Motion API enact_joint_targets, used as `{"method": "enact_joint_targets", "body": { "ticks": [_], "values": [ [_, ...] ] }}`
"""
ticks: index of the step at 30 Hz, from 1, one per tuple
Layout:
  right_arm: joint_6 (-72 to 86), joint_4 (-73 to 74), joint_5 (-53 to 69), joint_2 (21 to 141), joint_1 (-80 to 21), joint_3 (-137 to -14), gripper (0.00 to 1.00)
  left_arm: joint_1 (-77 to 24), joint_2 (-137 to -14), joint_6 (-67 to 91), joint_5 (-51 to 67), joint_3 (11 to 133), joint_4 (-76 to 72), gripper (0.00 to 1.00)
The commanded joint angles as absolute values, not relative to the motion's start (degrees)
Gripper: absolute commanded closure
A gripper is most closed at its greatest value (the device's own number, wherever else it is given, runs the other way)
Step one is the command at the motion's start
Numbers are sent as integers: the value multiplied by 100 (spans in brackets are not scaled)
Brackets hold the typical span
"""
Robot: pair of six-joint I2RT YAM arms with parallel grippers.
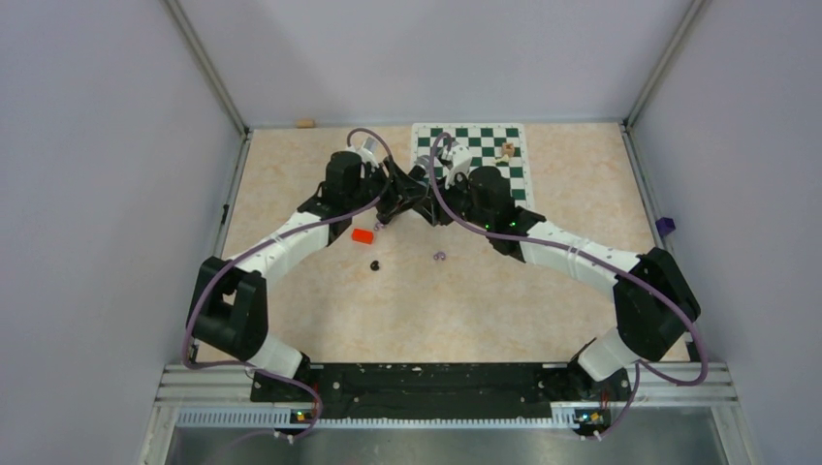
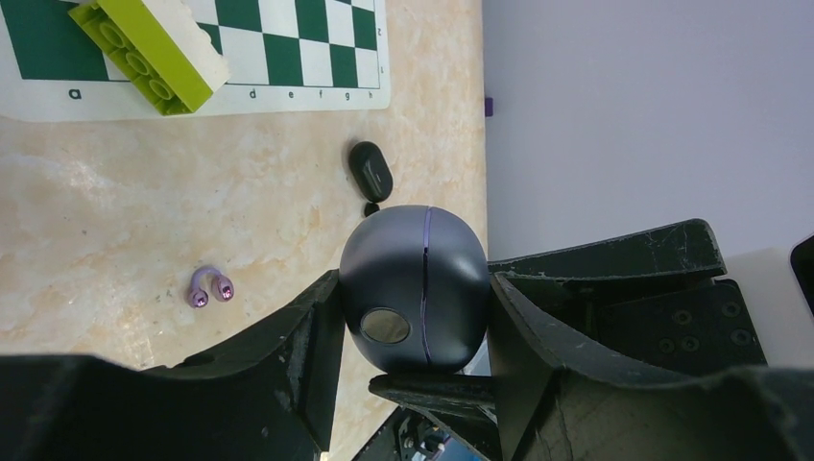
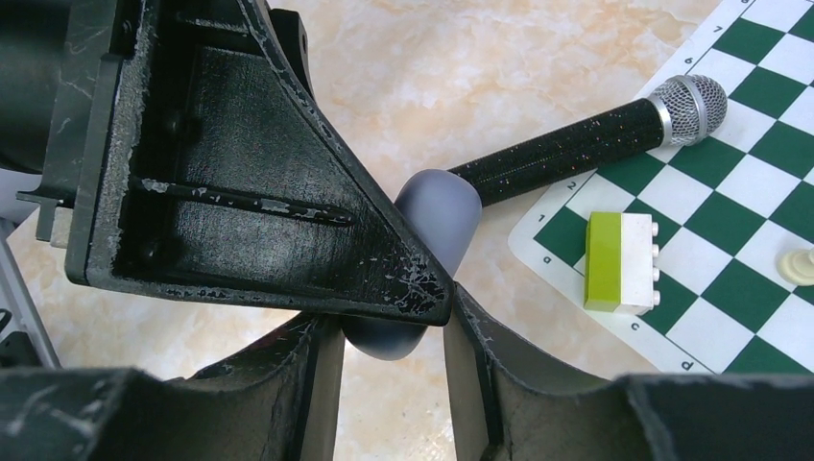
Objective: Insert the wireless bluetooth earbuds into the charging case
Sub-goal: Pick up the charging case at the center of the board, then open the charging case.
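Earbuds lie loose on the tabletop, none seated yet; the charging case is clenched between the fingers of the left tool where the two arms meet, its seam shut and running lengthwise away from the wrist. The right tool straddles the same case from the opposite side, crosswise to the left tool; whether its fingers press the shell or stand just off it cannot be told.

Key relation: in the top view the earbuds lie on the base side of both tools, well apart from the case; the black oval is farther right, beneath the right arm, while the purple pieces lie to its left. By judgement, the lid must be parted before either earbud is fetched, and the left tool is the freer one to fetch.

Count:
- charging case, one
- black oval, one, with one black speck just beside it, too small to identify
- purple pieces, two, one a small arch with two round ends
- red block, one
- chessboard, one
- brick, one, green and white
- microphone, one, its long axis slanting toward the case
- chess piece, one, pale
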State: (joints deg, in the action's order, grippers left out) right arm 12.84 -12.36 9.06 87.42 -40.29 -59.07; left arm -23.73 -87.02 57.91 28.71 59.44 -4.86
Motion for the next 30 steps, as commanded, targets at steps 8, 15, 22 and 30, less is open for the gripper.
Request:
{"method": "enact_joint_targets", "body": {
  "ticks": [8,15,22,30],
  "values": [
    [1107,-1301,713,8736,-4034,-6255,71,-2469,-8706,5941,3322,5915,-939,72],
    [999,-1305,687,8617,-4034,-6218,83,-2465,-8669,5899,3339,5915,-954,57],
    [865,-1336,633,8407,-4039,-6131,90,-2440,-8609,5677,3366,5992,-908,22],
    [774,-1255,754,8151,-4040,-6117,90,-2218,-8369,5380,3476,6099,-881,1]
  ]
}}
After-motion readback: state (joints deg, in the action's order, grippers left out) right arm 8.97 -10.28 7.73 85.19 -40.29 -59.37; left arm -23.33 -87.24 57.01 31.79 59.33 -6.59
